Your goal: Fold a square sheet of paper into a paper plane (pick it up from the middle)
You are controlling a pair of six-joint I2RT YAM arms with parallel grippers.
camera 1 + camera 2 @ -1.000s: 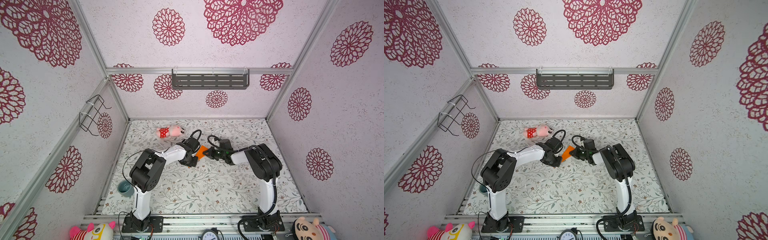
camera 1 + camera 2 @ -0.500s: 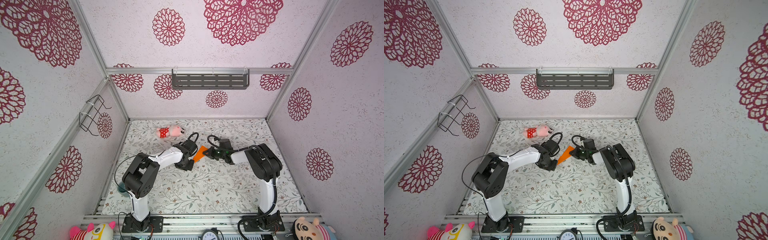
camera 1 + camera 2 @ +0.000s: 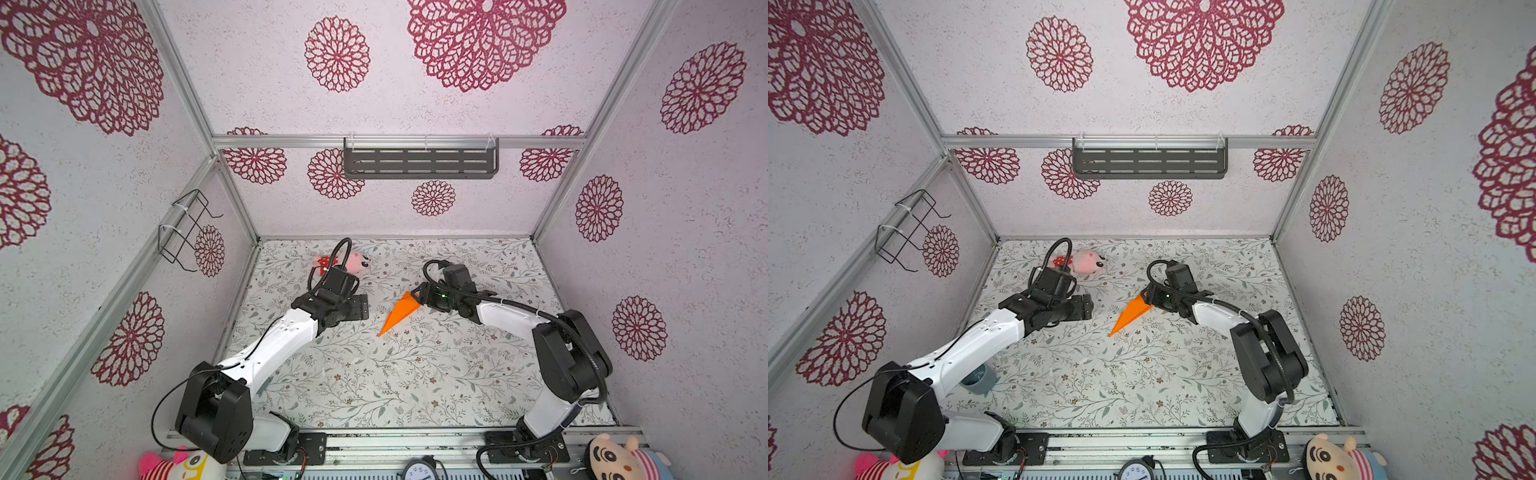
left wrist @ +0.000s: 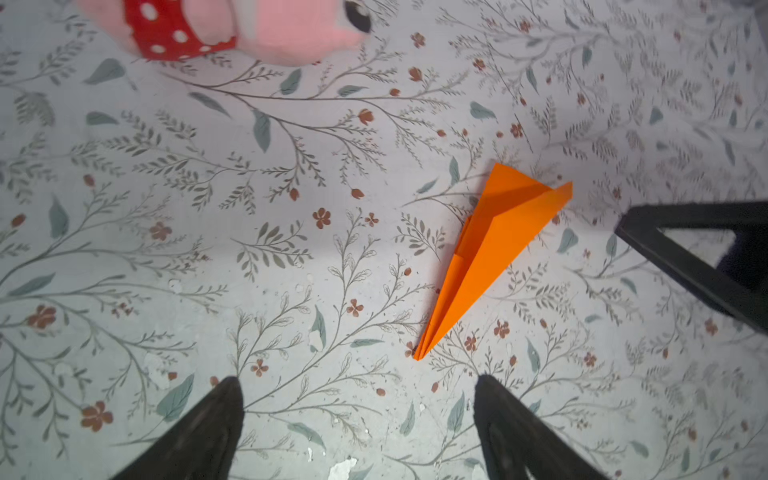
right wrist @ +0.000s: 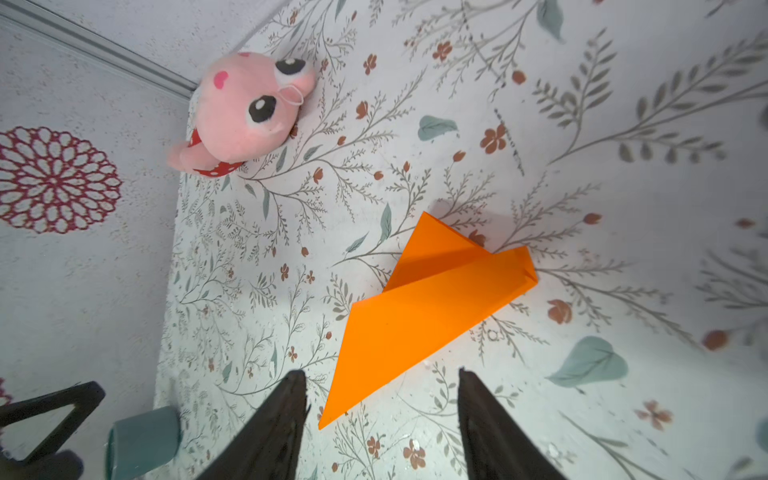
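Orange paper folded to a narrow dart, the paper plane [image 3: 400, 312] lies flat on the flowered mat [image 3: 374, 386] near the middle, between my two arms. Its nose points toward the front left and its wide tail toward the back.

My left pincer [image 3: 360, 306] is spread wide and holds nothing. It hovers beside the plane, clear of it. In my left wrist view the plane [image 4: 490, 253] lies on the mat ahead of my parted fingers [image 4: 216, 419].

My right pincer [image 3: 417, 293] hovers above the mat near the tail. Its fingers [image 5: 282, 415] also stand apart, and the plane [image 5: 419, 316] rests loose on the mat, not pinched. No fingertip touches the tail.

The pink plush toy [image 3: 353, 262] lies at the back left of the mat, well apart from the plane. A grey-blue cup [image 3: 978, 380] stands under my left arm.
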